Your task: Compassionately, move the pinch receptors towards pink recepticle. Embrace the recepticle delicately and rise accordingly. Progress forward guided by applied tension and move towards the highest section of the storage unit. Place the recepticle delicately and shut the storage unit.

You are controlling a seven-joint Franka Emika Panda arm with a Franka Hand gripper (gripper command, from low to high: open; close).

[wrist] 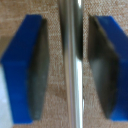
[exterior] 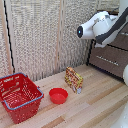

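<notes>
Exterior view: the white-and-grey robot arm (exterior: 100, 25) reaches in from the exterior view's upper right, its end up against the front of the storage unit (exterior: 112, 57), a dark-brown chest of drawers at the exterior view's right edge. One silver bar handle (exterior: 107, 58) shows on a lower drawer front. The gripper head itself is hidden behind the arm here.

Wrist view: the pinch receptors (wrist: 67, 65) appear as two dark-blue fingers (wrist: 25, 65), one on either side of a long silver bar (wrist: 70, 64) that runs between them against a brown surface. The jaws have closed on the bar, so the bar lies between them clamped.

On the light wooden tabletop (exterior: 95, 102) stand a red wire basket (exterior: 20, 95) at the exterior view's left, a flat red bowl (exterior: 58, 95) near the middle, and an upright snack box (exterior: 73, 79) just beside the bowl, toward the chest.

The pink recepticle cannot be seen in either view. The bar between the fingers belongs to the highest section of the storage unit.
</notes>
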